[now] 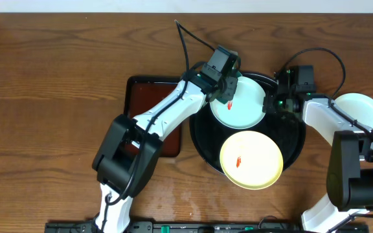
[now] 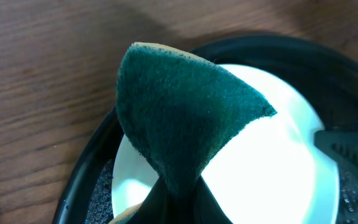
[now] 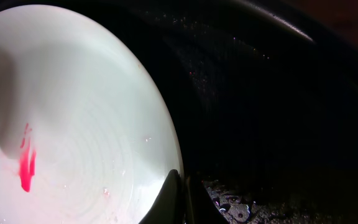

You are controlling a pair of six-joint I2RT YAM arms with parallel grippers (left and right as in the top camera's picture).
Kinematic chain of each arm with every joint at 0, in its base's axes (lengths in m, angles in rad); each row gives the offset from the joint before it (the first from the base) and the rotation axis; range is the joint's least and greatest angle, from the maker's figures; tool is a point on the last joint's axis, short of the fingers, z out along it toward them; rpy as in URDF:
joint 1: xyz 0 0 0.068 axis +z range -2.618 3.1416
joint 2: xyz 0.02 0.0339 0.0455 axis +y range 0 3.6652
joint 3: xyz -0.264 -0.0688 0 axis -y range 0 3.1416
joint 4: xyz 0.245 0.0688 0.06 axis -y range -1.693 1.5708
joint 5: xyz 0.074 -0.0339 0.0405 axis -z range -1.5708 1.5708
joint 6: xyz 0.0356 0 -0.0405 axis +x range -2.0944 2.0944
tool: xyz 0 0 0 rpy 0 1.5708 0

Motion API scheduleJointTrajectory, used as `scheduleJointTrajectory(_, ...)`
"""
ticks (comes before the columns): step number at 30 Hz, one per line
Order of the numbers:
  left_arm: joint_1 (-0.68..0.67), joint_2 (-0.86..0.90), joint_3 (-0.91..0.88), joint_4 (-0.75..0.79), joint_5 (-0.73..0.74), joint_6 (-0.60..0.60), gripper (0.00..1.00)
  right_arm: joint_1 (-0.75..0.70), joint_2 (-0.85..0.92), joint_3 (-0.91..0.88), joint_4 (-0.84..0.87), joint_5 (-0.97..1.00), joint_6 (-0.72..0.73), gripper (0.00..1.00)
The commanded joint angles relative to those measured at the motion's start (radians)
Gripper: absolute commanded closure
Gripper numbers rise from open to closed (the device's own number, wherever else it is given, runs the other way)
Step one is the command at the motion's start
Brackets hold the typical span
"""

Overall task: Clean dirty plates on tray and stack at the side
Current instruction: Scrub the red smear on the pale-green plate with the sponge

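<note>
Left gripper [image 2: 173, 202] pinches the sponge [image 2: 179, 112] over the smeared mint plate [image 1: 241, 107], right gripper [image 1: 274, 103] grip unclear; yellow plate [image 1: 254, 162] dirty too, one plate [image 1: 364, 109] already aside right.

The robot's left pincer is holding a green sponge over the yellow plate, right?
Not quite. The left pincer does hold the green sponge, but it is over the mint-white plate, not the yellow plate. The overhead view shows this.
</note>
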Motion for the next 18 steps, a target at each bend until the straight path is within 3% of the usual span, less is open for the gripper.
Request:
scheduleJointTrajectory(1,0.0,0.031,0.0,-0.015,0.003,0.009,0.93,-0.008,0.027,0.012,-0.003,-0.005,-0.011,0.99)
scheduleJointTrajectory(18,-0.009,0.13,-0.001,-0.016,0.002,-0.068,0.92,-0.004,0.027,0.012,-0.003,-0.005,-0.011,0.99)
